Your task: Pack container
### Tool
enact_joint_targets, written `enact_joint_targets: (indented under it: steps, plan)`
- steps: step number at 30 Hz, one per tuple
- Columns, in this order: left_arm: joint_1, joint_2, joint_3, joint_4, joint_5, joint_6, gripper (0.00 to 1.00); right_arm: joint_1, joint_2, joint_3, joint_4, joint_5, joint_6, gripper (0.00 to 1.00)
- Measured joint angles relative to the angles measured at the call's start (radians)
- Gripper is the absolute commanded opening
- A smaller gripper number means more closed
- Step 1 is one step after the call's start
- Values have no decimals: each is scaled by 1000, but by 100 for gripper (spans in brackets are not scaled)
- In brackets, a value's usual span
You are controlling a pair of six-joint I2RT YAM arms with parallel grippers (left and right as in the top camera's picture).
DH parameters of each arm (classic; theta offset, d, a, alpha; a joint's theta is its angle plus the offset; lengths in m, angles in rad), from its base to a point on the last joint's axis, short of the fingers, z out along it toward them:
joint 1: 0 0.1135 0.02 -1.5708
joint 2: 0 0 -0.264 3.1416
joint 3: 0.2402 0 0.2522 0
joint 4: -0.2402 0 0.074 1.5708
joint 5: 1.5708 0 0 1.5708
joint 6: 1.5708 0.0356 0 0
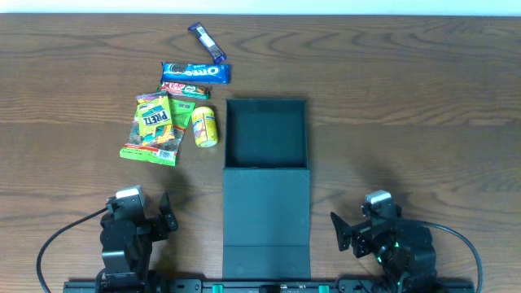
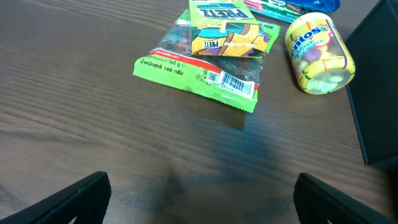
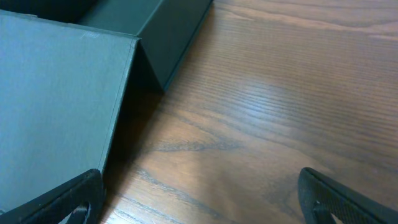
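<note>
The dark teal container (image 1: 266, 104) stands open and empty at the table's middle, its flap lid (image 1: 267, 220) lying flat toward me. Snacks lie to its left: a green Pretz bag (image 1: 153, 129), a yellow candy jar (image 1: 204, 126), a blue Oreo pack (image 1: 195, 72), a green-red packet (image 1: 184, 89) and a small blue bar (image 1: 207, 42). My left gripper (image 1: 151, 218) is open and empty near the front edge, below the snacks; its view shows the bag (image 2: 205, 53) and jar (image 2: 319, 53). My right gripper (image 1: 356, 232) is open and empty right of the lid (image 3: 56, 106).
Bare wooden table (image 1: 407, 106) stretches to the right of the container and at the far left. The arm mount rail (image 1: 269, 286) runs along the front edge.
</note>
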State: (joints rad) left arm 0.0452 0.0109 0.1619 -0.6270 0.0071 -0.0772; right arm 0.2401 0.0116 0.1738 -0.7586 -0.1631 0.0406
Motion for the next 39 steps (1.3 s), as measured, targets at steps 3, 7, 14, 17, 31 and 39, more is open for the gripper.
enact_joint_targets:
  steps: [3,7,14,17,31,39]
  plan:
    - [0,0,0,0,0,0,95,0,0,0,0,0,0,99]
    - [0,0,0,0,0,0,95,0,0,0,0,0,0,99]
    - [0,0,-1,96,185,-176,95,0,0,0,0,0,0,99]
    - [1,0,-3,164,295,-317,95,0,0,0,0,0,0,99]
    - [1,457,181,444,347,-129,96,0,0,-1,1,0,0,99]
    - [1,1122,602,415,240,63,95,0,0,-1,0,0,0,99]
